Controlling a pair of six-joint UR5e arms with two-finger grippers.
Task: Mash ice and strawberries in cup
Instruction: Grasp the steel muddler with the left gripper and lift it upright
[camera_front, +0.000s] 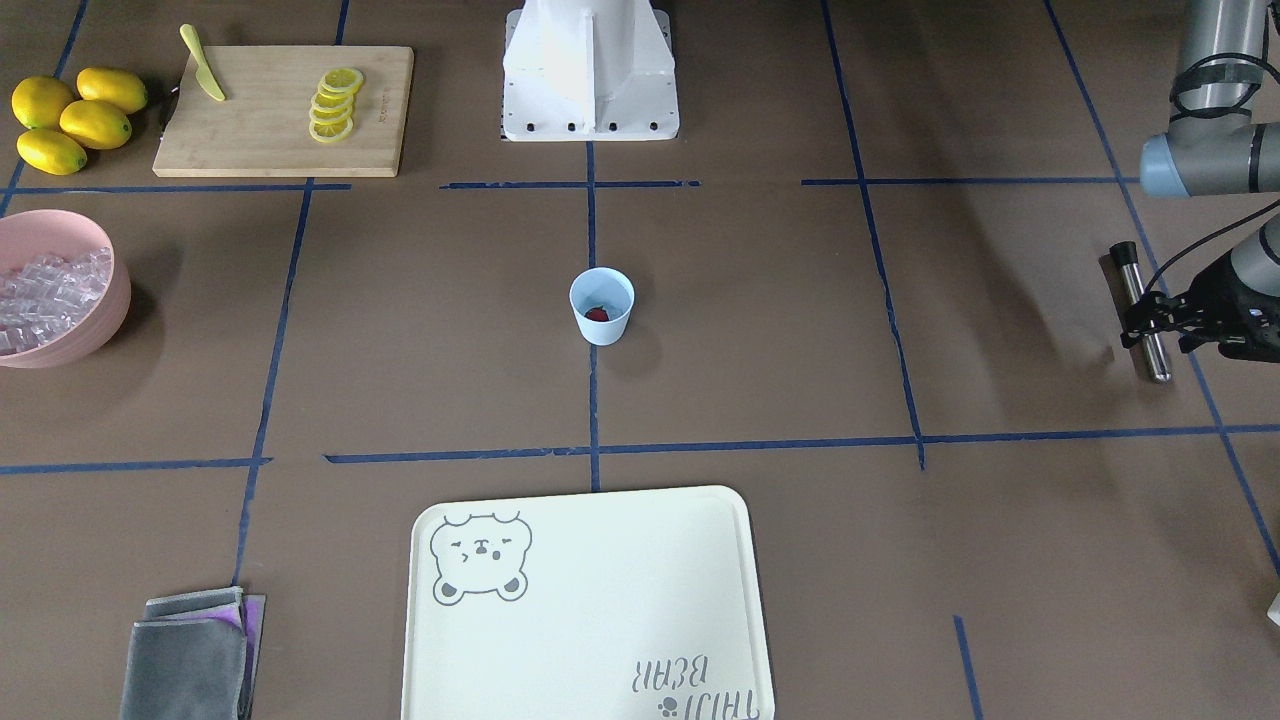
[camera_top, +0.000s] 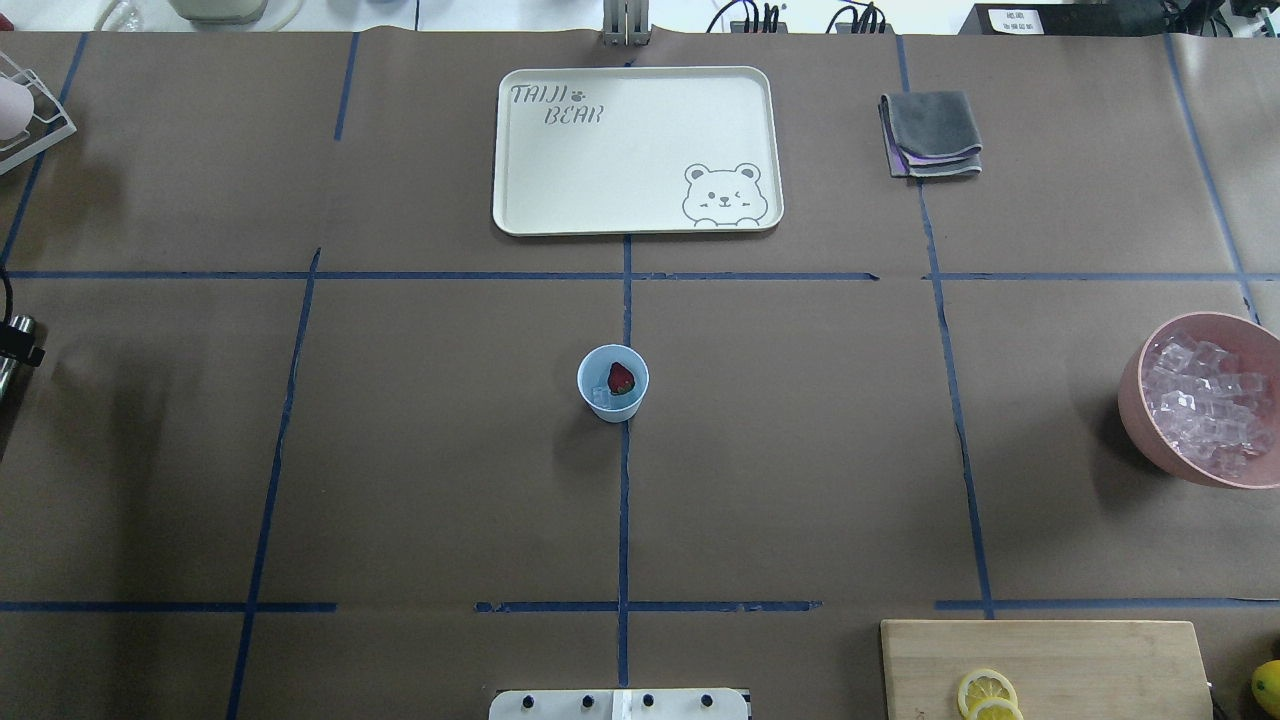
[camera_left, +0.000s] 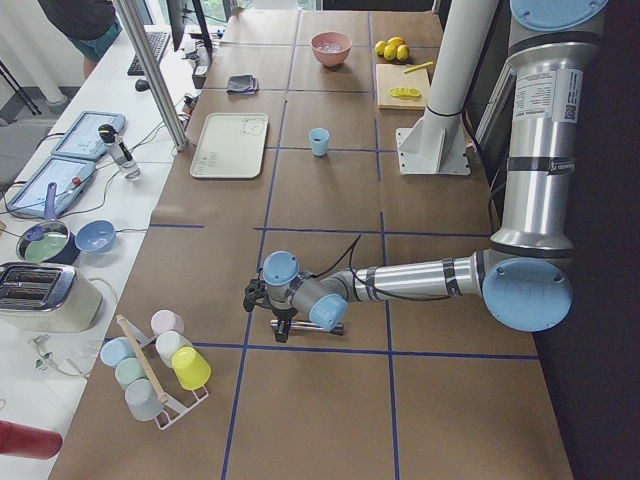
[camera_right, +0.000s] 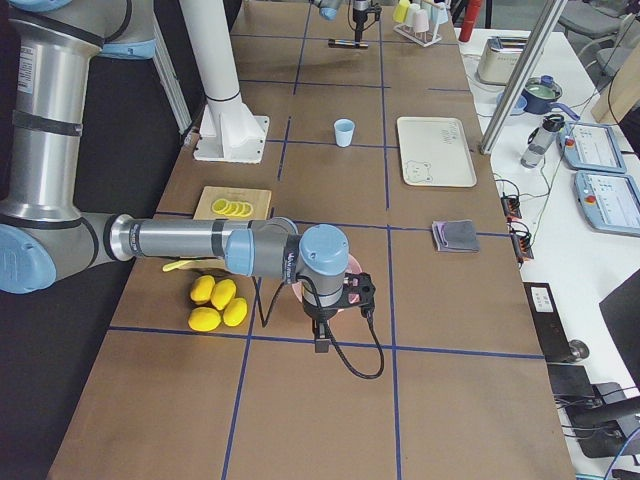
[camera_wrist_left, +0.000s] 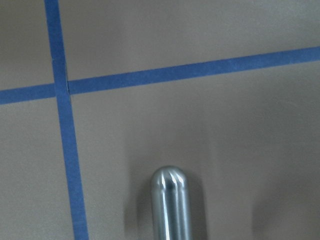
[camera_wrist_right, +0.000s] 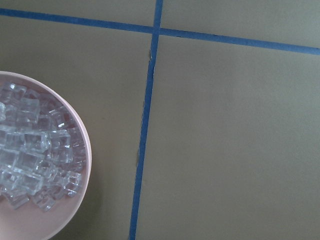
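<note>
Cup (camera_top: 612, 383) stands upright at the middle of the table (camera_top: 800, 450), a strawberry (camera_top: 621, 377) and a little ice (camera_top: 601, 397) inside, well apart from both arms. The left gripper (camera_front: 1148, 322) sits low at its own end, fingers either side of a steel rod (camera_front: 1153, 352) whose long axis runs from the robot's side toward the far side. They have not pinched it yet. From there the cup lies sideways, toward the robot's right. The right gripper (camera_right: 322, 340) hangs by the pink bowl (camera_top: 1138, 420) of more ice, wide open.
</note>
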